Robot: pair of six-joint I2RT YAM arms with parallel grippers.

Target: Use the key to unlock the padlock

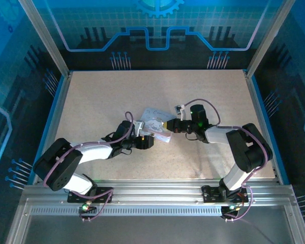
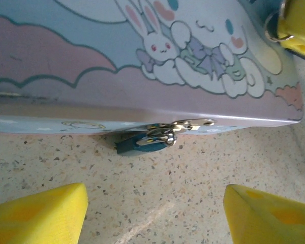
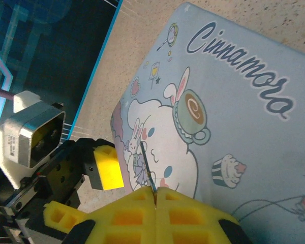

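Left end effector (image 2: 155, 189): spread wide and holding nothing. Its two yellow foam fingers (image 2: 38, 213) sit low over the speckled surface (image 2: 218, 157), just short of the front wall of the tin (image 2: 117, 61), and face the padlock (image 2: 141, 143).

Padlock: tiny, with a dark teal body and a silvery shackle. It hangs from a shiny clasp (image 2: 185, 124) on the tin's front wall, and its body sticks out in front of that wall, in plain view. The shackle looks closed through the clasp. The keyhole cannot be made out.

Tin: flat and pale blue, printed with cartoon rabbits and clouds. It lies lid-up between the two arms, and the lid appears closed.

Right end effector (image 3: 156, 192): at the side of the tin opposite the left arm. Its yellow pads are pressed together, pinching the key (image 3: 147, 165).

Key: a thin sliver sticking out from the seam between the pads. It is poised over the tin's printed lid, not at the front wall where the padlock hangs.

Done so far: the key is gripped and off the surface, and both arms have closed in on the tin.

Left to do: likely most of the task. The key has yet to reach the keyhole, go in and turn, and the shackle has yet to spring free. The open left end effector looks placed to steady the padlock first.
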